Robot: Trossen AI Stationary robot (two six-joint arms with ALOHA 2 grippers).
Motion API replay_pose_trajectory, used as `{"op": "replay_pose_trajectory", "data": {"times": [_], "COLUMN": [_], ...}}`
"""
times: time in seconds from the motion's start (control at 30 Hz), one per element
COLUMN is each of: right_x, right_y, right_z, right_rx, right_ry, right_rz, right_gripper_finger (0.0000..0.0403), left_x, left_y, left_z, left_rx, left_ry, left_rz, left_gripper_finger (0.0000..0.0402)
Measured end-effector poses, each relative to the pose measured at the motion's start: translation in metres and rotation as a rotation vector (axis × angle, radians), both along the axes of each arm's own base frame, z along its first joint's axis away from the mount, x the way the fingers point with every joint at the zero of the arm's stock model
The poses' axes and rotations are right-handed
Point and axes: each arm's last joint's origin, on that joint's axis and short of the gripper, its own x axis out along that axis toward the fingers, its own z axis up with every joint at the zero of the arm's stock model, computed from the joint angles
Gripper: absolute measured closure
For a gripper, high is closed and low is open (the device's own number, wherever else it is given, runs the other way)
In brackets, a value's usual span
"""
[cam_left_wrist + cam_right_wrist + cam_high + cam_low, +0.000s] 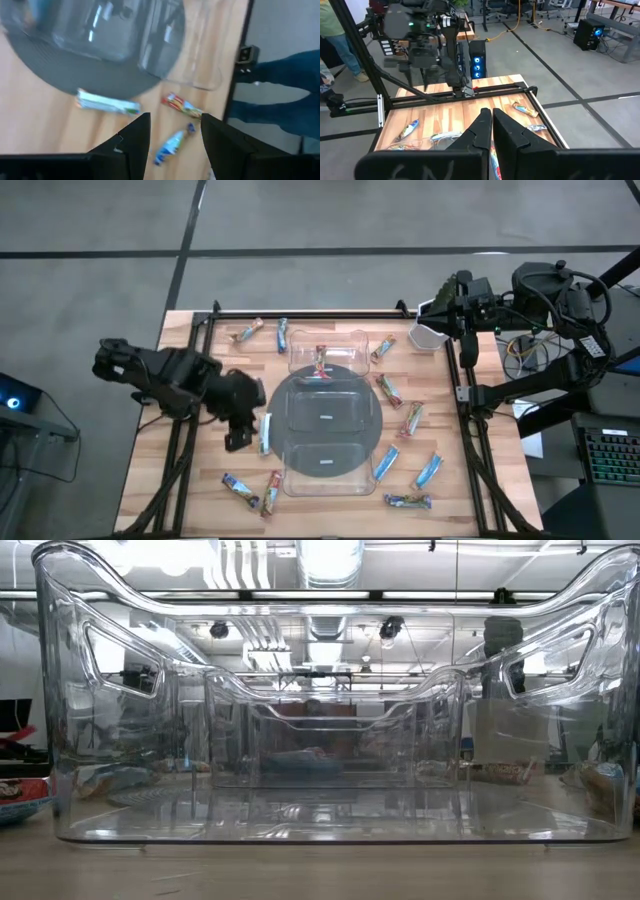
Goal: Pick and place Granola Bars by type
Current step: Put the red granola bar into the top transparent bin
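Note:
Granola bars lie scattered on the wooden table around a clear compartment tray (pixel 300 465) that rests on a round grey mat (pixel 282 395). A red bar (pixel 320 363) and a blue one lie in the tray's far compartment. My left gripper (pixel 238 432) hovers open at the tray's left side, next to a light blue bar (pixel 265 432). In the left wrist view my left gripper (pixel 175 134) frames a blue bar (pixel 171 145) lying on the table below; a red bar (pixel 182 105) and a pale bar (pixel 107 104) lie near it. My right gripper (pixel 491 125) is shut, parked off the table's far right corner (pixel 440 320).
More bars lie right of the tray (pixel 388 390) (pixel 412 418) (pixel 385 462) (pixel 428 470), at the near edge (pixel 407 500) (pixel 240 485) (pixel 270 492) and the far edge (pixel 248 330) (pixel 283 335) (pixel 382 348). Black rails (pixel 462 380) border the table. A person's legs (pixel 280 90) stand beyond the near edge.

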Motion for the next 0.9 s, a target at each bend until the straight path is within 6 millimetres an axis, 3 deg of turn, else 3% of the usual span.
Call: {"op": "replay_pose_trajectory", "data": {"times": [0.27, 0.5, 0.9], "right_x": [0.0, 0.0, 0.0], "right_y": [0.0, 0.0, 0.0], "right_z": [0.0, -0.001, -0.001], "right_rx": [-0.001, -0.007, -0.006], "right_ry": [0.003, 0.005, 0.007], "right_rz": [0.0, 0.003, 0.004], "right_gripper_finger": [0.0394, 0.0394, 0.0394], "left_x": [0.003, 0.017, 0.055], "left_y": [-0.028, -0.035, -0.07], "left_z": [-0.008, -0.02, -0.068], "left_rx": [-0.098, -0.053, -0.06], "left_ry": [0.08, 0.114, 0.326], "left_rz": [0.134, 0.136, 0.179], "left_gripper_finger": [0.0243, 0.0243, 0.0243]}}
